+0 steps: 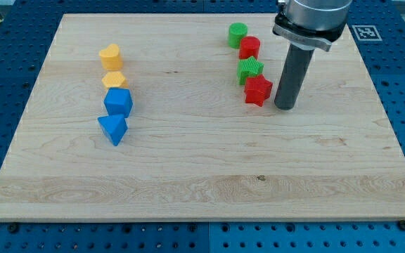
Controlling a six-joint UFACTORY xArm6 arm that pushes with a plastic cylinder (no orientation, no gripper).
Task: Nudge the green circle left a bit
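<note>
The green circle (238,34) stands near the view's top, right of centre, on the wooden board (202,169). Just below and right of it sits a red circle (249,48), touching or nearly touching it. Below that come a green star (250,70) and a red star (257,91), forming a slanted column. My tip (285,106) rests on the board just right of the red star, well below and right of the green circle.
At the view's left a column holds a yellow heart-like block (110,56), a yellow hexagon (114,79), a blue cube-like block (118,102) and a blue triangle (112,128). A blue pegboard table (399,84) surrounds the board.
</note>
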